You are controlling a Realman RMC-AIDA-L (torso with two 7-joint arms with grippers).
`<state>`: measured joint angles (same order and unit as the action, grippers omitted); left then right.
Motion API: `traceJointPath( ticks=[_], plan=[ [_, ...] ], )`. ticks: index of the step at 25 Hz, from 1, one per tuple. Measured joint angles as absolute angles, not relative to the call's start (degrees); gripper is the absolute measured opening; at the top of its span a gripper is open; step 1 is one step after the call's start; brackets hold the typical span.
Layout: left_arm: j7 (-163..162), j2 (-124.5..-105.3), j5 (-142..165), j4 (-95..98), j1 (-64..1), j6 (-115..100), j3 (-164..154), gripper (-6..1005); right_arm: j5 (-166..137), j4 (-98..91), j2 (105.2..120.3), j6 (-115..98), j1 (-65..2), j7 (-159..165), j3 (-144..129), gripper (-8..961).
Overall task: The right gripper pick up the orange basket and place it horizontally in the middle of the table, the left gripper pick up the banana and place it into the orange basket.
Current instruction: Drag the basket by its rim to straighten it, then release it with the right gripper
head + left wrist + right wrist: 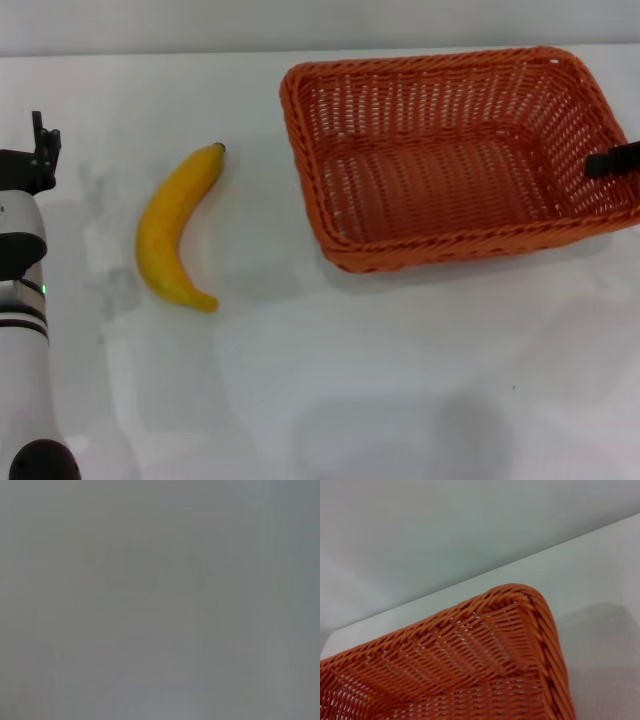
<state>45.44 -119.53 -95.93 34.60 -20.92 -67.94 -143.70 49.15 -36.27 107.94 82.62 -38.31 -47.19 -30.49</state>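
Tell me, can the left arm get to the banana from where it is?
Probably yes. The left gripper sits at the table's left edge, and only bare table lies between it and the banana. The basket stands off to the banana's other side.

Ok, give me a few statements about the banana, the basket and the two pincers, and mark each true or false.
1. The banana lies inside the orange basket. False: it lies on the table, on the robot's left of the basket.
2. The basket holds no objects. True.
3. The left pincer holds the banana. False: it is off to the banana's left, clear of it.
4. The right pincer shows at the basket's right end. True.
5. The basket is tipped upside down. False: it sits open side up.
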Motion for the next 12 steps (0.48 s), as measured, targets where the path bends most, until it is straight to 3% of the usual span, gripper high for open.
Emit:
traceJointPath(
  ticks=[12],
  plan=[
    [45.28,-119.53,-95.88,34.54,-20.71,-67.94,-143.7,886,49.15,-36.3,108.79,80.33,-36.77,-47.17,-30.57,181]
  ],
)
